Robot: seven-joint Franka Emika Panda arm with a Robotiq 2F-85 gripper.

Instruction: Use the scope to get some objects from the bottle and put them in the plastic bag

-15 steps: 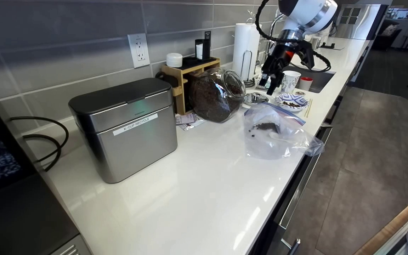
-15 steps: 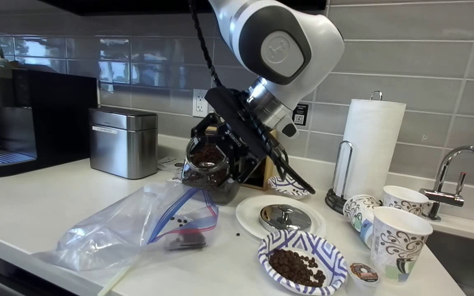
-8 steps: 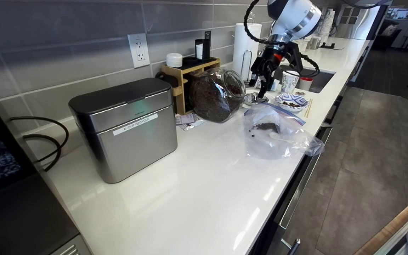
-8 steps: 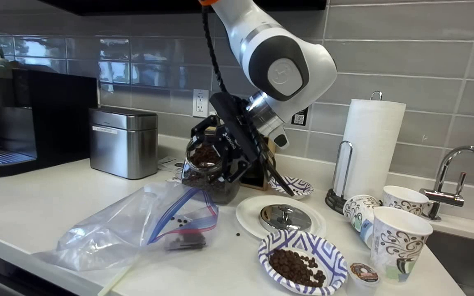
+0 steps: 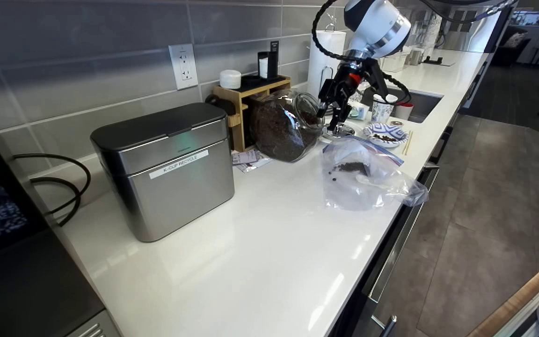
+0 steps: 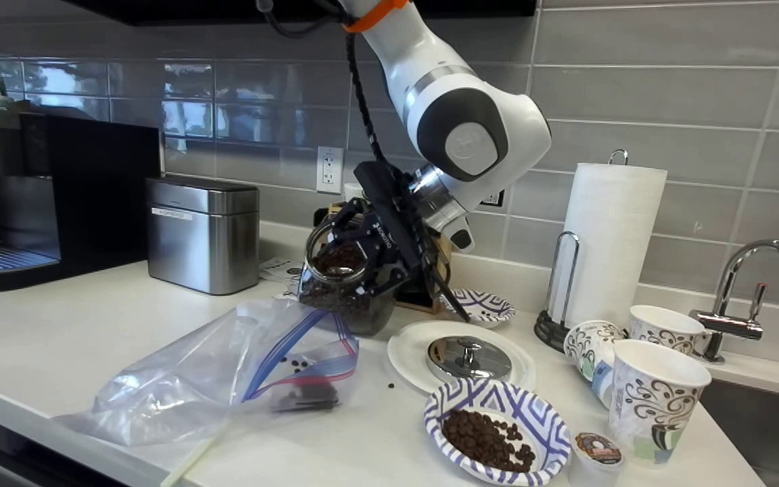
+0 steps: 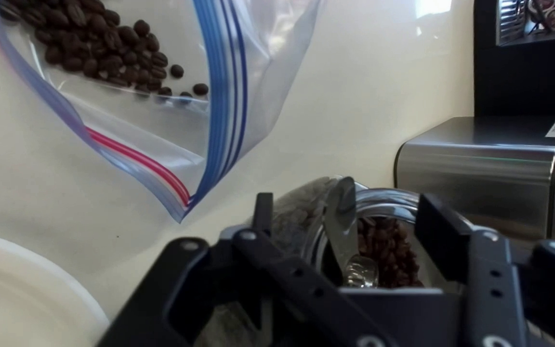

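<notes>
A glass jar (image 5: pixel 281 126) of coffee beans lies tilted on the counter. It shows in both exterior views (image 6: pixel 345 311), and its mouth shows in the wrist view (image 7: pixel 388 212). A translucent grey scoop (image 7: pixel 341 217) sticks out of the mouth; its lower part is hidden by my gripper. My gripper (image 7: pixel 348 217) is open at the mouth, also in both exterior views (image 5: pixel 325 120) (image 6: pixel 349 264). One finger is on each side of the scoop handle, apart from it. The open zip bag (image 6: pixel 180 379) lies on the counter, with beans inside (image 7: pixel 109 48). It also shows in an exterior view (image 5: pixel 358 187).
A white plate (image 6: pixel 403 358) with a chrome lid (image 6: pixel 468 358) sits beside the jar. A patterned paper bowl of beans (image 6: pixel 498 433), a pod (image 6: pixel 596 453) and paper cups (image 6: pixel 660 399) stand nearer the sink. A metal bin (image 5: pixel 180 178) and a wooden rack (image 5: pixel 236 112) stand along the wall.
My gripper has moved across the lid toward the jar and down, and its fingers are now at the jar's mouth. The jar, bag and bowls have not moved.
</notes>
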